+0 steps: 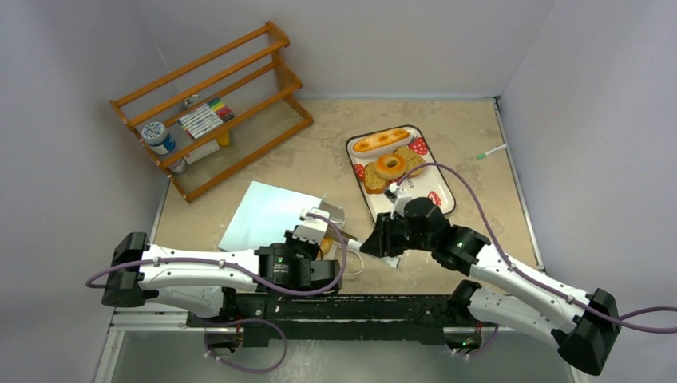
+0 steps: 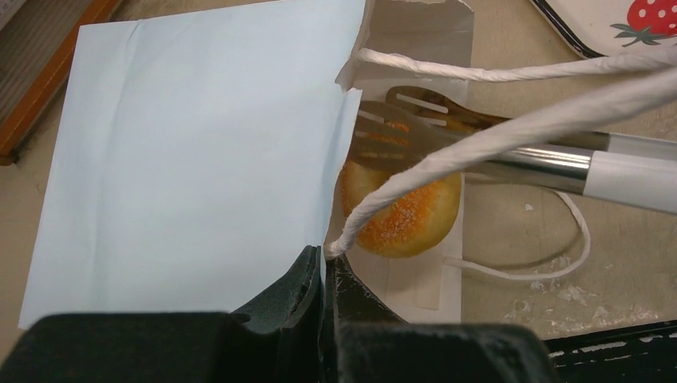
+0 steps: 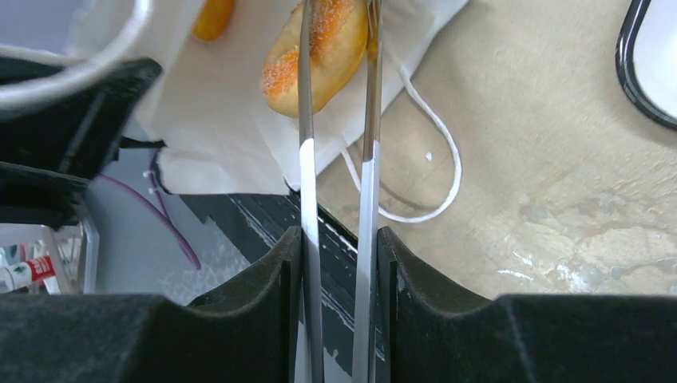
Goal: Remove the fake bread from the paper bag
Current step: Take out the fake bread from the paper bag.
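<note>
Pins paper bag (image 2: 192, 152) lip in closed left end effector (image 2: 324, 275), lower centre. Clamps tongs (image 3: 308, 183) in right end effector (image 3: 339, 243), astride orange roll (image 3: 339, 36) at bag mouth. Looks light, squashy: pinch mid-body, gently.

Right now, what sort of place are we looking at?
Probably a robot lab test cell: a left arm and right arm bolted to a table walled in by plain panels, with staged props: toy bread on a tray, and a rack of markers.
</note>
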